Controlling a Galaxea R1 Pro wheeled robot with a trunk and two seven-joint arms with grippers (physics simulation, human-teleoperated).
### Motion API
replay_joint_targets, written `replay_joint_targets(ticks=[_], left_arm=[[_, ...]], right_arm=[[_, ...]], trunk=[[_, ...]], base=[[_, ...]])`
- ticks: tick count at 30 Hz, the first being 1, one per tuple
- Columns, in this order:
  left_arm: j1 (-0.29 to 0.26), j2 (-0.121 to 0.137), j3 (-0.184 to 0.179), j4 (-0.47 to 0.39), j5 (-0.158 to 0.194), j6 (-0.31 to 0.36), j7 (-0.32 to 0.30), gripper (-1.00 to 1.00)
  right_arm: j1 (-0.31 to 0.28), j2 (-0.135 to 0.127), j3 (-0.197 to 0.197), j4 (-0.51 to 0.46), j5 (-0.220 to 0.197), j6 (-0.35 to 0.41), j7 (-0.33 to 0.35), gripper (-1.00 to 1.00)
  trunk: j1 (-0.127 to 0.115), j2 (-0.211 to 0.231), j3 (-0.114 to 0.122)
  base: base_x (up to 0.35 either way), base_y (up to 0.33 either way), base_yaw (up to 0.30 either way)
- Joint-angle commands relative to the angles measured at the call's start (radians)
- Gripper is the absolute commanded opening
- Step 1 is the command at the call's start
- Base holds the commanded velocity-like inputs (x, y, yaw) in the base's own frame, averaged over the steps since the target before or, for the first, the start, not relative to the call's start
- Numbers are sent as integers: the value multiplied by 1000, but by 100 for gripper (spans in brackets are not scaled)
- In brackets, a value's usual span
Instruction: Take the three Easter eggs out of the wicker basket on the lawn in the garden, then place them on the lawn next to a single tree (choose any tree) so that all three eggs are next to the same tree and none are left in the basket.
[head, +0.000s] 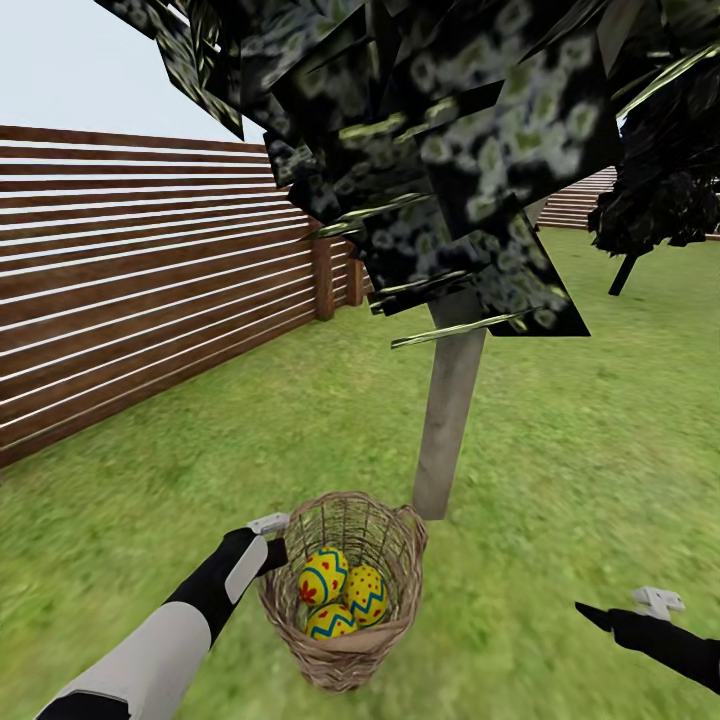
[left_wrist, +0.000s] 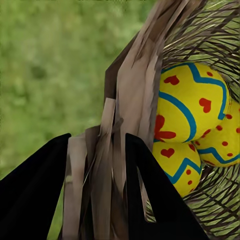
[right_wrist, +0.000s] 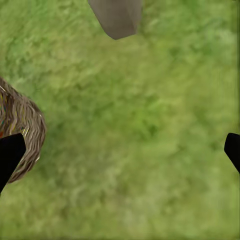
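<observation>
The wicker basket hangs above the lawn just in front of the tree's pale trunk. Three yellow Easter eggs lie inside it: one on the left, one on the right, one nearest me. My left gripper is shut on the basket's left rim. In the left wrist view its black fingers straddle the braided rim, with the eggs just beyond. My right gripper hovers open over grass to the basket's right, fingertips wide apart.
A brown slat fence runs along the left. The tree's dark blocky canopy hangs overhead. The right wrist view has the trunk base and the basket's side. Open grass lies to the right of the trunk.
</observation>
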Motion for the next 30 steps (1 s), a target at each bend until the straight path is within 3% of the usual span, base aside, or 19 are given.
replay_joint_targets(ticks=[1, 30], left_arm=[[0, 1, -6, -2, 11, 1, 10, -100], [1, 1, -6, -11, 11, 2, 10, -100]], right_arm=[[-1, 0, -4, -1, -2, 9, 5, 100], [-1, 0, -4, -1, -2, 9, 5, 100]], trunk=[[4, -7, -4], [115, -210, -95]], base=[[0, 0, 0], [0, 0, 0]])
